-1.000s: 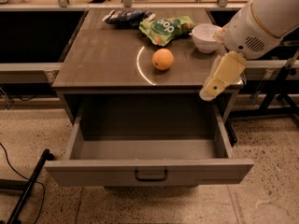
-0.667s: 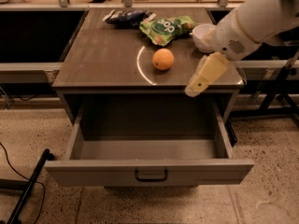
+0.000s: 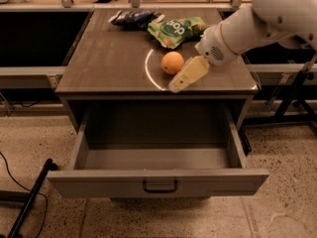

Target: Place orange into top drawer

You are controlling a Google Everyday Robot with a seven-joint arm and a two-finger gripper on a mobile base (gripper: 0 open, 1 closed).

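1 orange (image 3: 172, 62) sits on the cabinet top (image 3: 109, 58), outside the 1 open drawer (image 3: 99, 181), which has 1 handle (image 3: 160, 186). 1 gripper (image 3: 181, 82) hangs just right of the orange, angled down-left; it is spread wide open. Behind lie 2 bags: 1 green (image 3: 176, 30), 1 dark (image 3: 133, 18) and hard to make out. The arm (image 3: 257, 24) is cut off at the right edge.
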